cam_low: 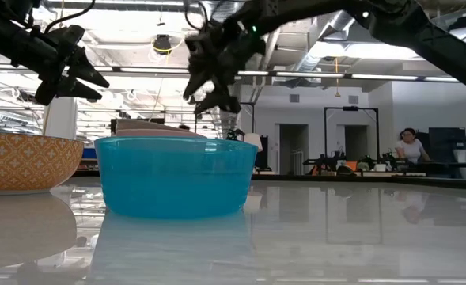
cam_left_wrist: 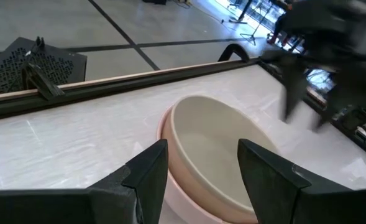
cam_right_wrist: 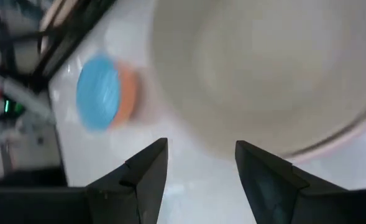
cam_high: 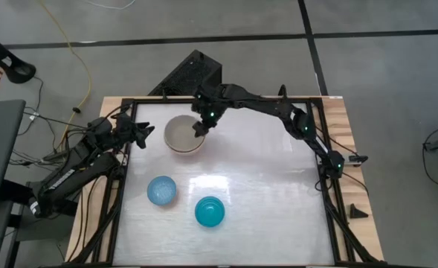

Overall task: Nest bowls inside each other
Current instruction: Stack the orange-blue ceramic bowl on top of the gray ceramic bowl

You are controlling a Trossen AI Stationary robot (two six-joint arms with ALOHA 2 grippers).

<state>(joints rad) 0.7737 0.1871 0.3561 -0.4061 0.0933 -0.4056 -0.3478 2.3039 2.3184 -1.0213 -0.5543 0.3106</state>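
A cream bowl (cam_high: 181,134) sits nested inside a pale pink-peach bowl (cam_left_wrist: 170,186) at the table's far left. My right gripper (cam_high: 201,128) hangs open just above the cream bowl's right rim, with nothing between its fingers (cam_right_wrist: 146,163). My left gripper (cam_high: 146,134) waits open at the table's left edge, level with the stack and apart from it. Nearer the front stand a light blue bowl (cam_high: 161,190), orange on its outside (cam_low: 19,162), and a teal bowl (cam_high: 210,211), each on its base.
A dark frame (cam_high: 319,141) runs around the white tabletop. A black perforated box (cam_high: 192,73) stands beyond the far edge. The table's right half is bare white surface (cam_high: 278,193). A person (cam_low: 411,146) sits far off in the room behind.
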